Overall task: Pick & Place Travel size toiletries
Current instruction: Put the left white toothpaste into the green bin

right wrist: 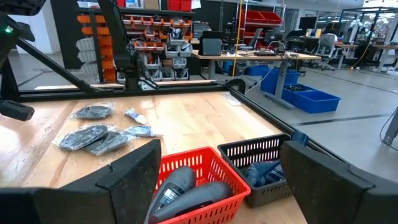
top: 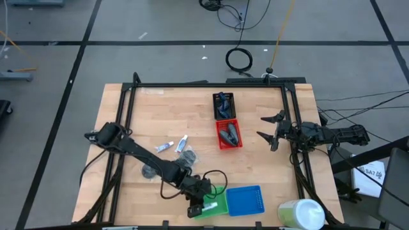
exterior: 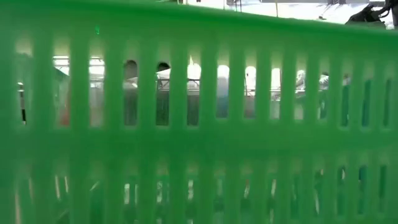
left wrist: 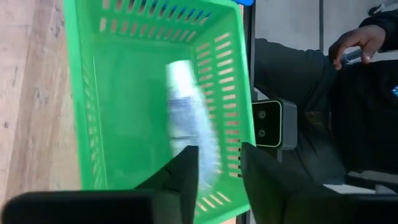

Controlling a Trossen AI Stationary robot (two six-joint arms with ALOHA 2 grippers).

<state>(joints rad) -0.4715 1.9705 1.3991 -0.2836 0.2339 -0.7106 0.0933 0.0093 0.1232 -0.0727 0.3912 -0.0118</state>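
A thin white plastic tube (left wrist: pixel 186 118) lies in the green mesh basket (left wrist: pixel 106 93) ahead of my left claw (left wrist: pixel 219 180), fingers apart and empty. My right claw (top: pixel 273 132) waits, spread wide.

We see the left gripper (top: pixel 197 208) w/ its arm blocking the green basket (top: pixel 218 199), at the worktop (top: pixel 128 191) front edge. Blue basket (top: pixel 245 200) touches it; white-and-green cylinder (top: pixel 300 213) sits nearby. Free worktop between red basket (top: pixel 229 134) & right gripper (top: pixel 271 130), jaws spread. Pads (top: pixel 187 156) & tubes (top: pixel 174 145) crowd centre-left.
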